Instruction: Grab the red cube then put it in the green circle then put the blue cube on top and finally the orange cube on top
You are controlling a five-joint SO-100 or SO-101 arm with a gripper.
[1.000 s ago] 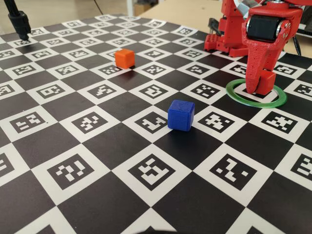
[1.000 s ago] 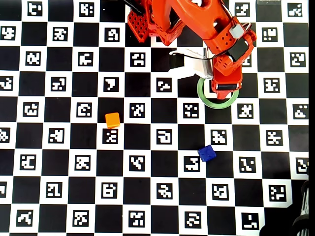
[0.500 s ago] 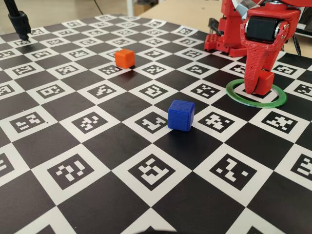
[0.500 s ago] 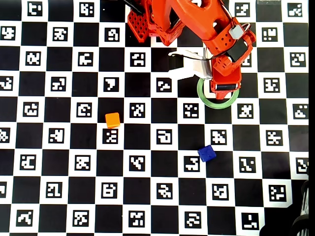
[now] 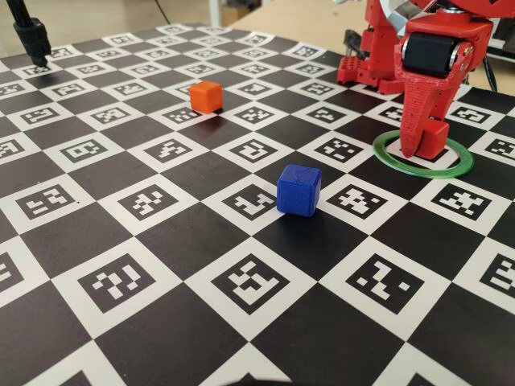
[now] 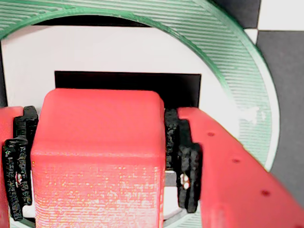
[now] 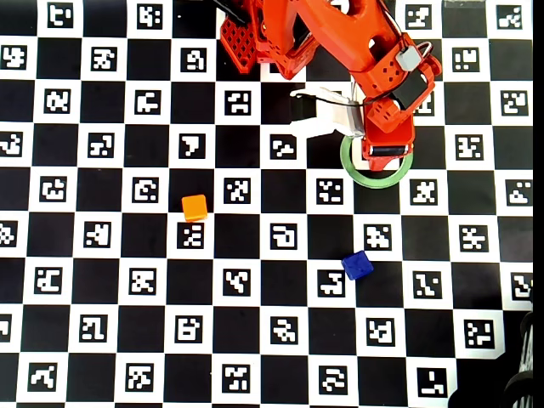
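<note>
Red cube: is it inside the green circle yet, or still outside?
Inside. In the fixed view the red cube sits within the green circle; the wrist view shows the tool shut on it, ring arcing around.

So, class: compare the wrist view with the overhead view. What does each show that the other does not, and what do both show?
Only the wrist view shows the red cube clamped between the black pads, over the white square inside the ring.

Only the overhead view shows the orange cube and blue cube apart on the checkered board, and the arm's base.

Both show the green ring and the gripper over it.
</note>
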